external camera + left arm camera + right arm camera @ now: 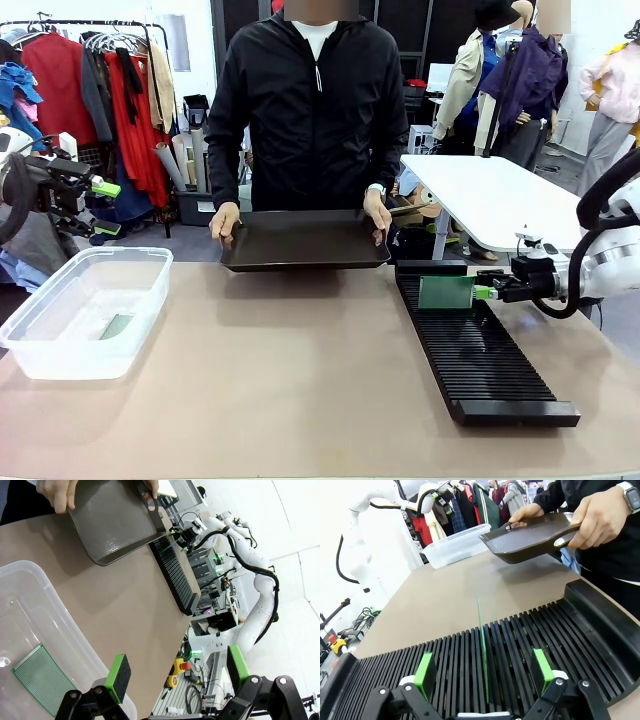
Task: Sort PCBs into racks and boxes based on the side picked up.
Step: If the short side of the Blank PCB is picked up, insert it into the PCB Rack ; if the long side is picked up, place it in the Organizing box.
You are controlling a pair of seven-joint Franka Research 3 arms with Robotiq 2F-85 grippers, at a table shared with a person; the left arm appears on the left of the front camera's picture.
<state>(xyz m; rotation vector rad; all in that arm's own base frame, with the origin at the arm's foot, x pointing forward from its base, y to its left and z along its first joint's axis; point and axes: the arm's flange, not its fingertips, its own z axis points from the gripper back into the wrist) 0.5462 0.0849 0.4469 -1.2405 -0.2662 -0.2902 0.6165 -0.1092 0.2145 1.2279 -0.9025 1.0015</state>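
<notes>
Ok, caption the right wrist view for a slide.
Open right gripper behind a PCB standing upright in the rack.

Green PCB, black slotted rack

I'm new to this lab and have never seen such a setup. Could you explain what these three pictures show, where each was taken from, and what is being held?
Two white robot arms share a table with a person. The front picture looks across the table at the person, who holds a dark tray by both ends, lifted at the far edge. The other two pictures come from cameras on the arms' wrists, looking along each hand's green-padded fingers.

The left hand is open, above a clear plastic tub with one green circuit board lying flat inside. The right hand is open too, on either side of a second circuit board that stands upright in a slot of the long black rack. Neither hand grips anything.
</notes>
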